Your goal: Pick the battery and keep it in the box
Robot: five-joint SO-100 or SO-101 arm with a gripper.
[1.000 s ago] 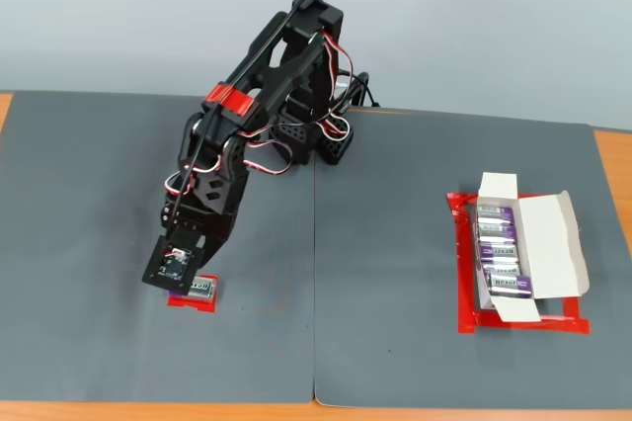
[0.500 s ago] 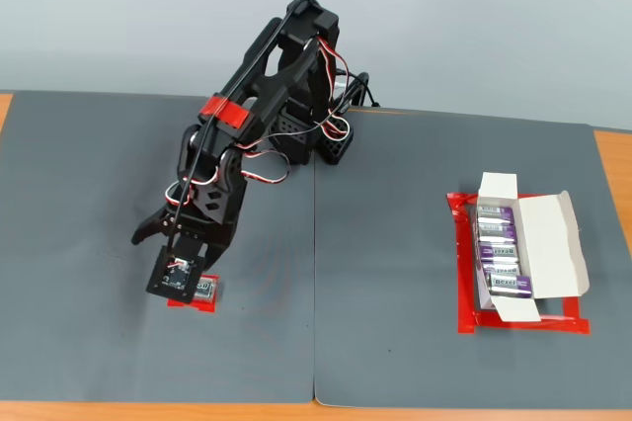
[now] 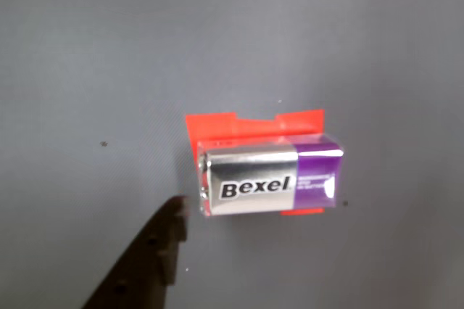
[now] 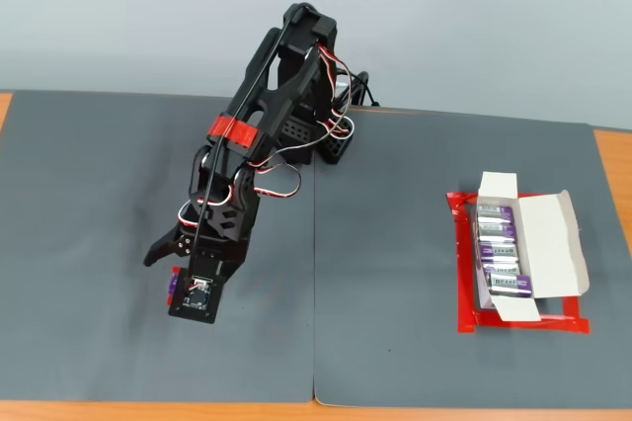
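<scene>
The battery (image 3: 272, 178) is a silver-and-purple "Bexel" pack lying flat on a red tape patch (image 3: 239, 126) on the grey mat. In the wrist view one dark gripper finger (image 3: 163, 240) reaches up from the bottom left and ends just left of the battery without touching it. In the fixed view my gripper (image 4: 170, 268) hangs over the left mat with one jaw splayed out to the left, open and empty. Only a purple sliver of the battery (image 4: 174, 288) shows under it. The white box (image 4: 548, 243) lies far right, flaps open, holding several similar packs (image 4: 499, 253).
A red tape frame (image 4: 523, 324) surrounds the box. The arm's base (image 4: 321, 134) stands at the back centre. Two grey mats (image 4: 395, 273) cover the table and meet at a seam down the middle. Wooden table edges show at the far left and right.
</scene>
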